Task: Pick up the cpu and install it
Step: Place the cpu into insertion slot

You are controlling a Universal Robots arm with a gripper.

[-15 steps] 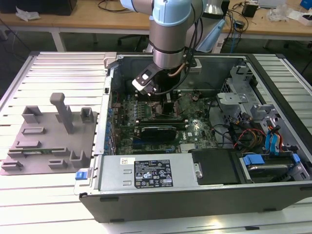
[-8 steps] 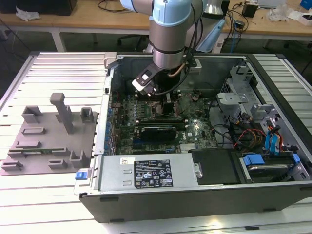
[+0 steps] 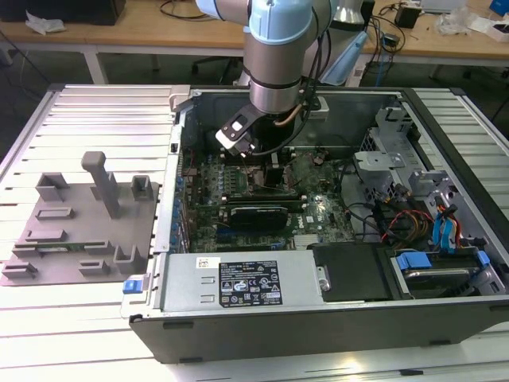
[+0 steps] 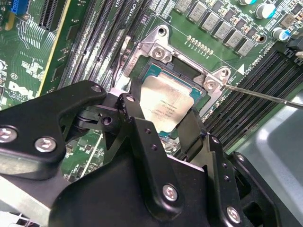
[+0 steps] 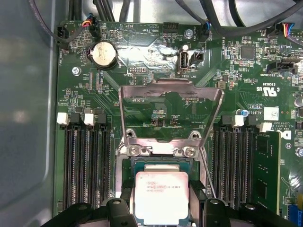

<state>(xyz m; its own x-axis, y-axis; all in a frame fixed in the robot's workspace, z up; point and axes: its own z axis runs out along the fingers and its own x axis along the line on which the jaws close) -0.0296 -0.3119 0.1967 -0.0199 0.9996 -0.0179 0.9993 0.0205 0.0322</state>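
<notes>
The cpu (image 5: 162, 196) has a pale silver-grey top with fine dark print and a teal-green edge. The motherboard (image 5: 156, 111) is green, with black memory slots (image 5: 80, 165) tipped by white latches (image 5: 62, 118). The gripper (image 4: 163, 118) is black, and the fixture plate (image 3: 79, 231) is plain grey.

This is a robotics lab or electronics workshop. A robot arm (image 3: 274, 56) reaches into an opened computer case (image 3: 318, 326) that lies on a ribbed metal desk (image 3: 79, 334) beside a grey fixture plate (image 3: 79, 231). Behind it stand wooden workbenches (image 3: 151, 36) strewn with cables (image 3: 187, 9) and small gear.
</notes>
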